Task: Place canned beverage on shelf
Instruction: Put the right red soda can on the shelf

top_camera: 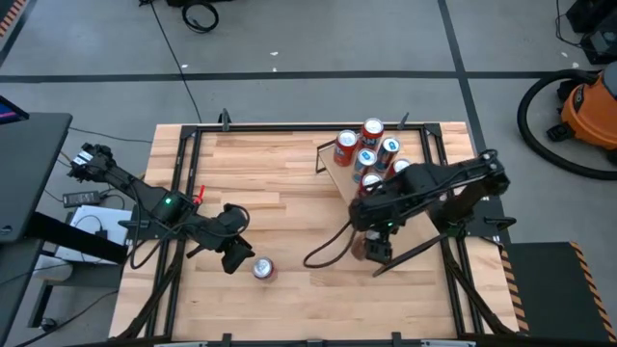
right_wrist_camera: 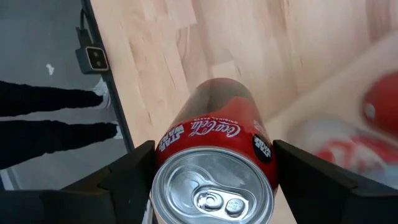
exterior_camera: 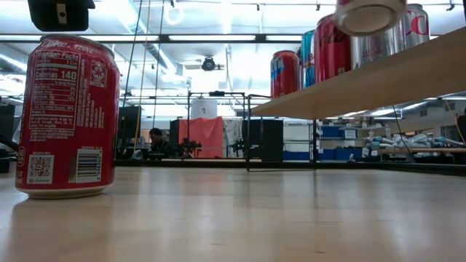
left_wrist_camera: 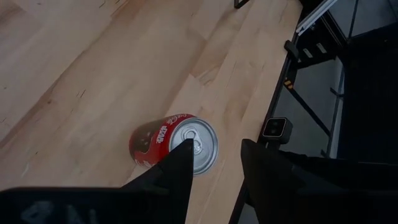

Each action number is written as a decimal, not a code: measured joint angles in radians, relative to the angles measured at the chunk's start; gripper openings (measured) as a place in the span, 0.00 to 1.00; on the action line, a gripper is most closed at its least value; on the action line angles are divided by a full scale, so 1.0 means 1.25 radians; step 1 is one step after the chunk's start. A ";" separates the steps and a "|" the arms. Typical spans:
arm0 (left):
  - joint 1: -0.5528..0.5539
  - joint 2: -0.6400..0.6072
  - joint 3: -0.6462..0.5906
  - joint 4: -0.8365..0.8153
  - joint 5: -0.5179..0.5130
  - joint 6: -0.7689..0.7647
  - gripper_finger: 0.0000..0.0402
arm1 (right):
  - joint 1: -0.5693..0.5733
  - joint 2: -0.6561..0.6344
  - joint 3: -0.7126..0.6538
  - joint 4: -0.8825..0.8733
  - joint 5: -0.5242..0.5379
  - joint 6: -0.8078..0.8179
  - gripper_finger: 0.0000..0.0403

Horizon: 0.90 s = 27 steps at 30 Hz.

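A red Coca-Cola can point(top_camera: 264, 270) stands upright on its base on the planked tabletop near the front edge; it also shows in the low view point(exterior_camera: 65, 116) and the left wrist view point(left_wrist_camera: 177, 144). My left gripper point(top_camera: 234, 255) point(left_wrist_camera: 214, 146) is open just left of it and a little above, touching nothing. My right gripper point(top_camera: 371, 249) point(right_wrist_camera: 214, 163) is shut on a second red can point(right_wrist_camera: 214, 155), held above the table in front of the sloped light wood shelf point(top_camera: 339, 176) point(exterior_camera: 378, 76). Several cans point(top_camera: 371, 146) point(exterior_camera: 320, 51) stand on the shelf. My right gripper pinches the second can's side wall near its top end point(right_wrist_camera: 163, 144) between its two fingers, one on each side. The fingers point(right_wrist_camera: 311, 177) come from above and lie along the can. The can is lifted clear of the table, its silver bottom point(exterior_camera: 368, 14) facing down.
A black metal frame point(top_camera: 183, 173) runs around the table's edges. A person's legs point(right_wrist_camera: 50, 99) stand on the floor just beyond the table's edge by my right arm. An orange vacuum point(top_camera: 588, 106) stands off the table at the far right.
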 joint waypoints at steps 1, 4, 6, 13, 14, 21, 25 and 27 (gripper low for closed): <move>0.000 0.000 0.000 0.000 0.000 0.000 0.36 | 0.000 -0.016 -0.019 0.000 0.000 0.006 0.76; 0.000 0.000 0.000 0.000 0.000 0.000 0.36 | 0.000 -0.068 -0.079 -0.001 0.000 0.032 0.76; 0.000 0.000 0.000 0.000 0.000 0.000 0.36 | 0.000 -0.099 -0.116 -0.001 -0.001 0.049 0.76; 0.000 0.000 0.000 0.000 0.000 -0.005 0.36 | 0.000 -0.192 -0.211 -0.002 -0.001 0.081 0.76; 0.000 0.000 0.000 0.000 0.000 -0.006 0.36 | 0.000 -0.201 -0.221 -0.001 -0.002 0.081 0.76; 0.000 0.000 0.000 0.000 0.000 -0.018 0.36 | 0.000 -0.240 -0.246 -0.001 -0.013 0.074 0.76; 0.000 0.000 0.000 0.000 0.000 -0.021 0.36 | 0.004 -0.247 -0.246 -0.001 -0.036 0.058 0.76; 0.000 0.000 0.000 0.000 0.000 -0.021 0.36 | 0.008 -0.248 -0.246 -0.001 -0.047 0.051 0.76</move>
